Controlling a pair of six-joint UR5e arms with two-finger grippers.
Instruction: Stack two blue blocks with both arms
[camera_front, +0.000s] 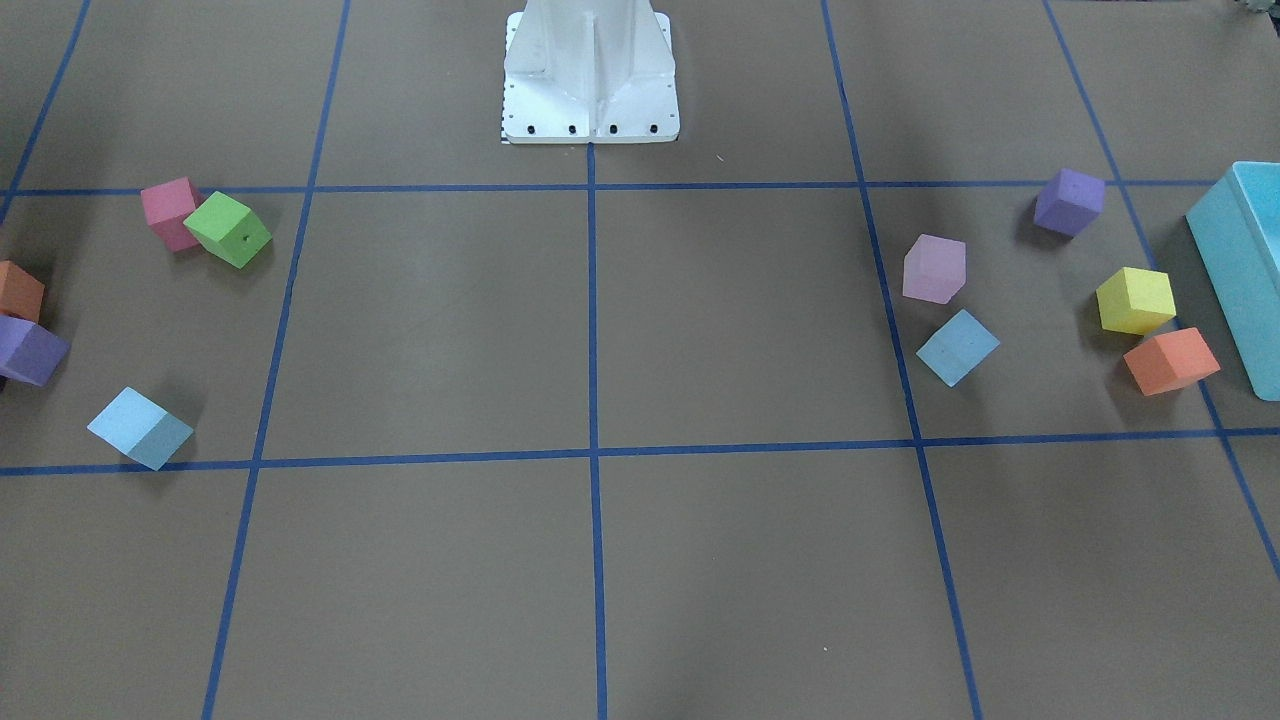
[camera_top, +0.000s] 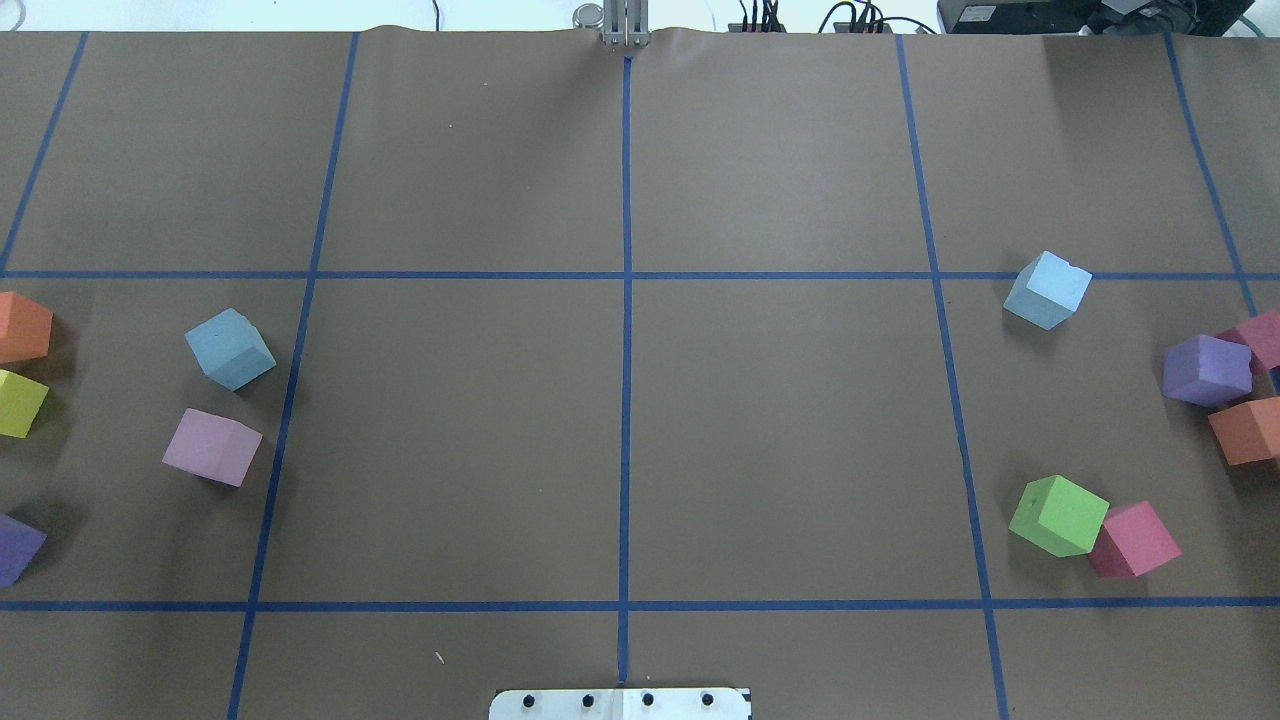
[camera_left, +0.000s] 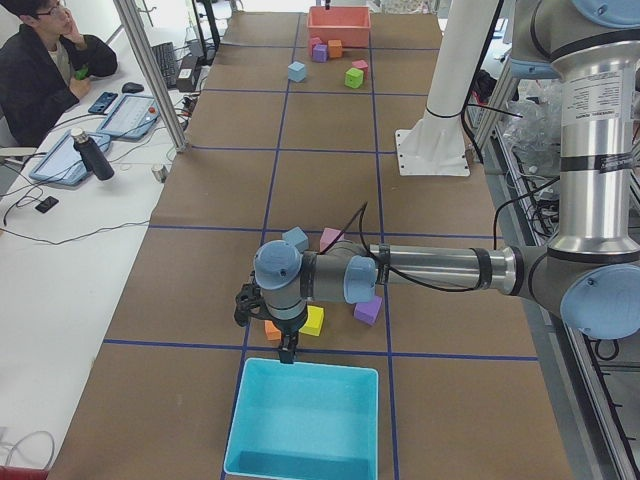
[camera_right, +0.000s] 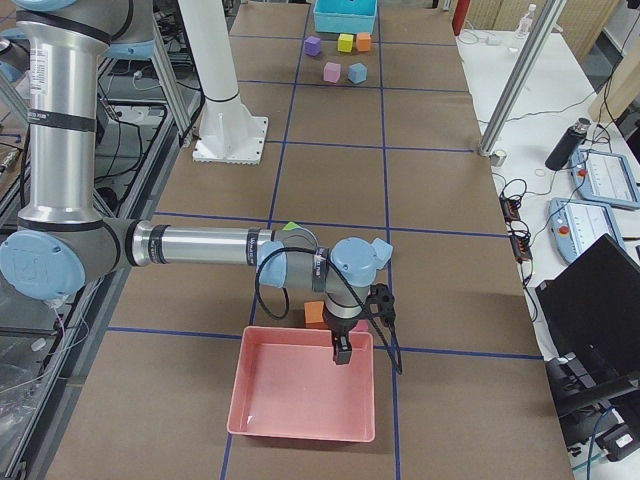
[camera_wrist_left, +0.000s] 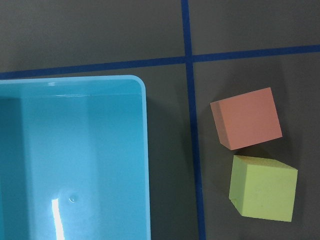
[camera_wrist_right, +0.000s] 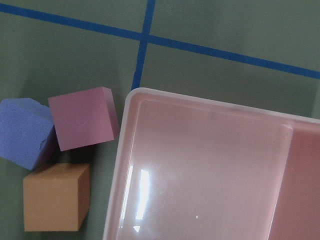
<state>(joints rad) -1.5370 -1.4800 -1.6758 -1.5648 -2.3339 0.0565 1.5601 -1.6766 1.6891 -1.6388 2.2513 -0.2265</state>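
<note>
One pale blue block (camera_top: 230, 348) lies on the robot's left side of the table; it also shows in the front view (camera_front: 957, 346) and the exterior left view (camera_left: 295, 238). The other blue block (camera_top: 1047, 289) lies on the robot's right side, also in the front view (camera_front: 140, 427). The two are far apart. My left gripper (camera_left: 287, 352) hangs over the rim of the turquoise box (camera_left: 310, 364). My right gripper (camera_right: 342, 352) hangs over the pink tray (camera_right: 300, 436). Neither wrist view shows fingers, so I cannot tell whether either gripper is open or shut.
An orange cube (camera_wrist_left: 246, 117) and a yellow cube (camera_wrist_left: 263, 187) lie beside the turquoise box. Purple (camera_wrist_right: 22, 132), magenta (camera_wrist_right: 82, 122) and orange (camera_wrist_right: 56, 197) cubes lie beside the pink tray. A green cube (camera_top: 1058, 514) touches a pink cube (camera_top: 1133, 540). The white base mount (camera_front: 590, 80) stands mid-table. An operator (camera_left: 50, 70) sits alongside.
</note>
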